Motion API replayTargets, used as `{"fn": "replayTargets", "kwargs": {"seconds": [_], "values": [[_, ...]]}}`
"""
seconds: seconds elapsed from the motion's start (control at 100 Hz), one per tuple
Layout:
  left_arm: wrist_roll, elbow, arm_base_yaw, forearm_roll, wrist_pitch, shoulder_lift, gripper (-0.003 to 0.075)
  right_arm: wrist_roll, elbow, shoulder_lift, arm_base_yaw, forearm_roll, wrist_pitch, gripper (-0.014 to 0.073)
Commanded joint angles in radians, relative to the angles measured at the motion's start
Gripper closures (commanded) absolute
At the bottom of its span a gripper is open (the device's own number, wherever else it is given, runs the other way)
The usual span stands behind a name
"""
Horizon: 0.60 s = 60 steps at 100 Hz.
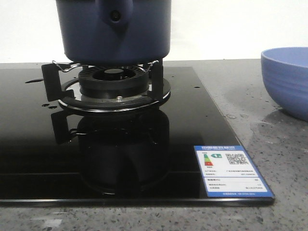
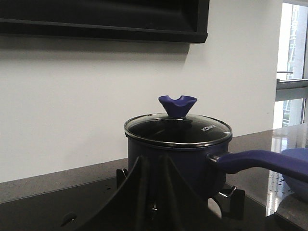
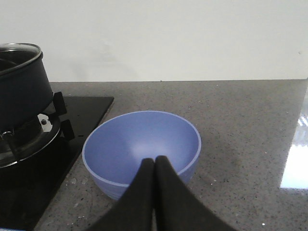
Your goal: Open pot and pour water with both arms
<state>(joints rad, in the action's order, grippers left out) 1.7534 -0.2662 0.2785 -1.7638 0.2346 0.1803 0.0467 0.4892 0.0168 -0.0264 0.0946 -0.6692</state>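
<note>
The dark navy pot [image 1: 86, 33] stands on the burner [image 1: 114, 79]; its handle mount with a round hole faces the front view. In the left wrist view the pot [image 2: 178, 163] carries a glass lid [image 2: 178, 131] with a blue knob [image 2: 177, 105], and its long handle [image 2: 260, 161] reaches toward the bowl. My left gripper [image 2: 152, 158] is low in front of the pot, apart from it, empty, with a narrow gap between the fingers. My right gripper [image 3: 155, 159] is shut and empty, just before the bowl's near rim. Small water drops [image 1: 232, 116] lie on the counter.
A light blue bowl [image 1: 288, 79] stands empty on the grey counter right of the black glass cooktop [image 1: 192, 125], and shows in the right wrist view [image 3: 139, 139]. A blue label [image 1: 232, 169] sits at the cooktop's front right corner. Neither gripper shows in the front view.
</note>
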Motion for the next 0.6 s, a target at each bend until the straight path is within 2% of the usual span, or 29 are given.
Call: {"fn": "replayTargets", "kwargs": {"seconds": [0.0, 0.39, 0.51, 0.59], "values": [[-0.008, -0.02, -0.002, -0.026, 0.018, 0.009, 0.0741, 0.012, 0.02, 0.013, 0.0, -0.009, 0.072, 0.0657], [-0.008, -0.02, -0.002, -0.026, 0.015, 0.009, 0.0741, 0.012, 0.02, 0.013, 0.0, -0.009, 0.072, 0.0657], [-0.004, -0.021, -0.002, -0.017, -0.111, 0.009, 0.0741, 0.012, 0.02, 0.013, 0.0, -0.009, 0.072, 0.0657], [-0.009, -0.025, -0.002, 0.04, -0.146, 0.009, 0.0741, 0.012, 0.02, 0.013, 0.0, -0.009, 0.072, 0.0657]]}}
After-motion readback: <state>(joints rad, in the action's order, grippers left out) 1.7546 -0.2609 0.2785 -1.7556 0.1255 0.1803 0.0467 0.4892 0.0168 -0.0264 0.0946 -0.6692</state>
